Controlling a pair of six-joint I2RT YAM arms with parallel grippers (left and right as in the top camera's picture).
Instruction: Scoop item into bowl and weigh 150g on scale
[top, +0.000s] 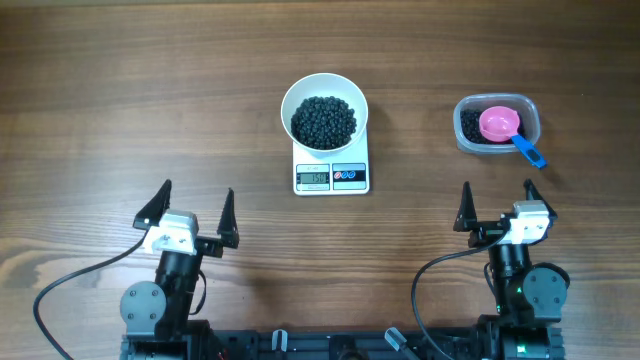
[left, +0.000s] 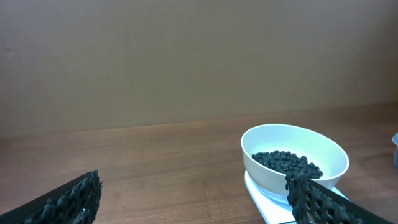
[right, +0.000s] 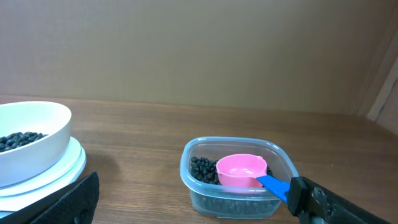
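Entry 1, beans (top: 323, 122): a loose heap of small glossy black rounds lying in the bowl (top: 288, 105). A smaller lot sits in the clear tub (top: 497, 148) off to my right. I judge them light, hard and slippery, apt to roll and scatter. I would not pinch them, only carry them in the scoop.

Entry 2, bowl: white, deep, upright with its mouth up, standing on the scale (top: 331, 170). It is round, so it has no long axis. It looks rigid and smooth, and I expect it to slide on the platform if nudged.

Entry 3, scale: square, on the tabletop (top: 120, 90) between my two arms, with the display and buttons turned toward me. The digits are too small for me to read.

Entry 4, scoop (top: 497, 124): a pink cup resting mouth up in the tub on the beans. Its blue handle (top: 528, 152) juts out over the tub's near right corner. The long axis runs diagonally, cup end away and handle end toward my right arm. It looks like stiff, light plastic, and I would take hold at the handle.

Entry 5, left fingers (top: 155, 205): spread fully apart with nothing between them, near my edge and well apart from the scale.

Entry 6, right fingers (top: 466, 208): likewise wide apart and empty, near my edge, with the scoop handle lying ahead of them
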